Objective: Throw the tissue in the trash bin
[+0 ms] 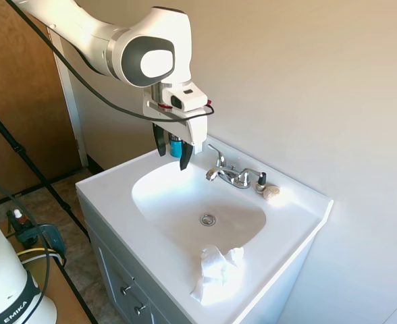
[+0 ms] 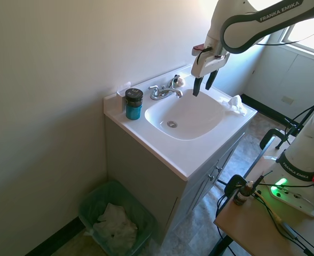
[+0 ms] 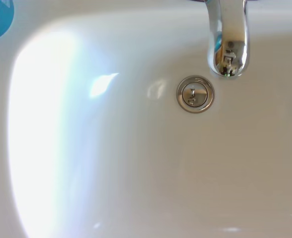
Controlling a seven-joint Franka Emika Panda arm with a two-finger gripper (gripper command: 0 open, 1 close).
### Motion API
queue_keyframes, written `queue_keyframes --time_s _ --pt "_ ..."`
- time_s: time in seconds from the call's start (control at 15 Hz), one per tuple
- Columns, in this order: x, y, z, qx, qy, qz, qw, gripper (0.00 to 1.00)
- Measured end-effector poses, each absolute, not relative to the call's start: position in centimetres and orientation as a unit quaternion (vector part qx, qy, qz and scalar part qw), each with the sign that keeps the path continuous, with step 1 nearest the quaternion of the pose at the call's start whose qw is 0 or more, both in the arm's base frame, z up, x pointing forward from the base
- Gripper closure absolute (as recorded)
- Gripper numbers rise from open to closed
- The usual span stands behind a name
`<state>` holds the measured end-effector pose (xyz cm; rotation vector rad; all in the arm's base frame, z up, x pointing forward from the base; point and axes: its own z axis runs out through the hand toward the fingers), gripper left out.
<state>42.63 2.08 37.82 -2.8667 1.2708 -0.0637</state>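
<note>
On floor, trash bin (image 2: 117,213) holds white paper; pincer (image 1: 173,150) wide, empty, above sink (image 1: 185,196).

Exterior views face the sink (image 1: 185,202) from opposite sides, sharing it; wrist looks straight down, close

Glossy white sink (image 1: 178,223), shiny chrome metal faucet (image 1: 229,175), crumpled soft paper tissue (image 1: 217,273), translucent green plastic bin (image 2: 93,200)

Beige walls (image 2: 55,58), white sink vanity (image 2: 146,160), sunlit window (image 2: 306,32), tiled floor (image 1: 63,202)
</note>
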Motion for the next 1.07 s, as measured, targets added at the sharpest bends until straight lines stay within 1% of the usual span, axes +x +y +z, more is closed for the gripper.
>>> queue_keyframes --time_s 0.2,0.53,0.8,1.07 --pt "42.7 0.8 37.9 -0.911 0.411 -0.023 0.006 0.0" --pt "42.4 -6.2 38.1 -0.887 0.46 -0.033 0.02 0.0" --pt "38.8 -12.5 35.9 -0.856 0.516 -0.033 0.013 0.0" --pt "35.1 -18.8 34.5 -0.831 0.555 -0.034 0.021 0.0"
